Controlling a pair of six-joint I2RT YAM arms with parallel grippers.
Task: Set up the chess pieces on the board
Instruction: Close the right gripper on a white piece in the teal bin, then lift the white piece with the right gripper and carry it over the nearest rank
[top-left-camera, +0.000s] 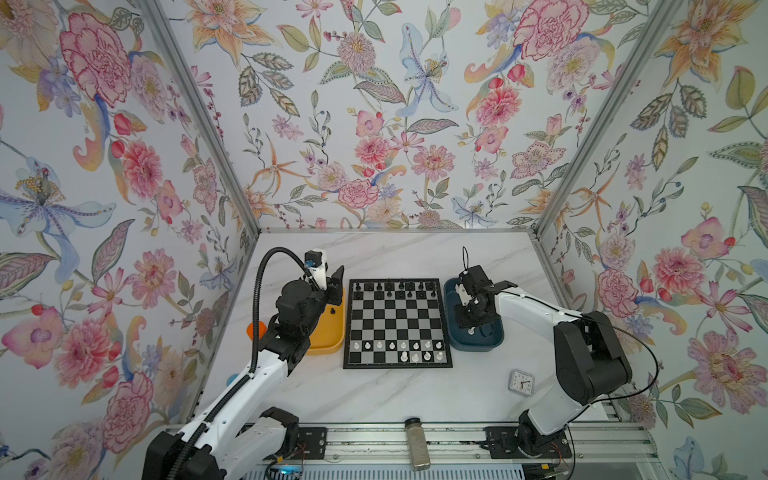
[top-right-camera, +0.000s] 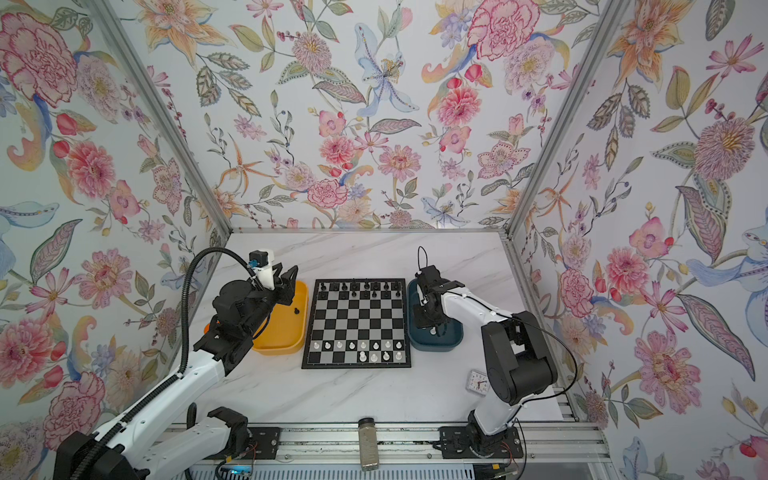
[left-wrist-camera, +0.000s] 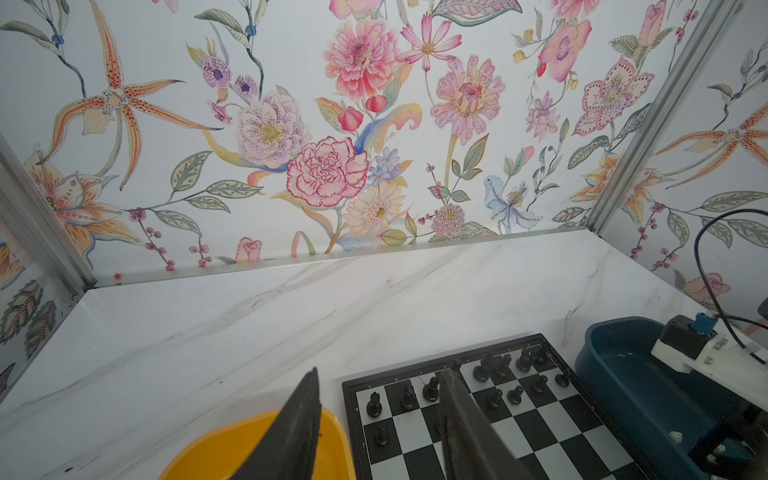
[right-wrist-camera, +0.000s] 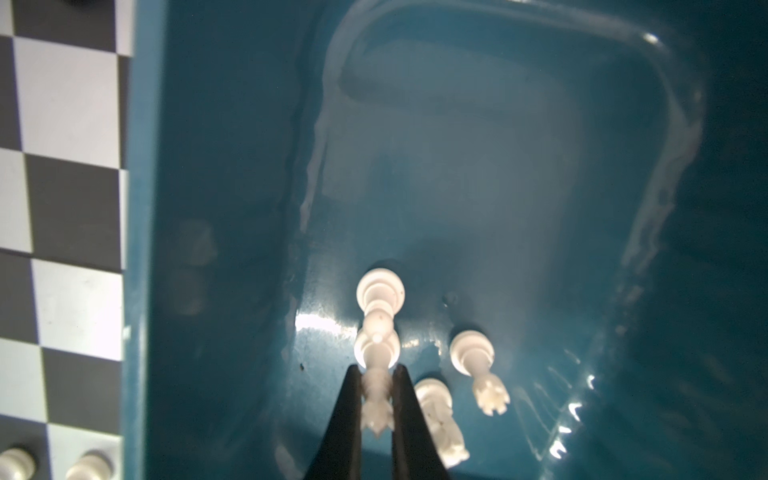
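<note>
In both top views the board (top-left-camera: 397, 322) lies mid-table (top-left-camera: 415, 257), with black chess pieces (top-left-camera: 388, 286) along its 12 o'clock edge and white chess pieces (top-right-camera: 339, 345) at 6 o'clock. A yellow tray (top-left-camera: 332, 336) sits at its 9 o'clock and a dark blue tray (top-left-camera: 478, 345) at 3. In the left wrist view, the left gripper (left-wrist-camera: 380, 371) gapes empty. In the right wrist view, the right gripper (right-wrist-camera: 377, 369) pinches a white crowned piece (right-wrist-camera: 376, 399) inside the dark blue tray, with three other white pieces (right-wrist-camera: 473, 357) close by.

Board (top-left-camera: 397, 324) with black pieces (top-left-camera: 389, 286) far side, white pieces (top-left-camera: 404, 356) near side, right pincer (top-left-camera: 471, 325) apparently down in blue tray (top-left-camera: 478, 347)
</note>
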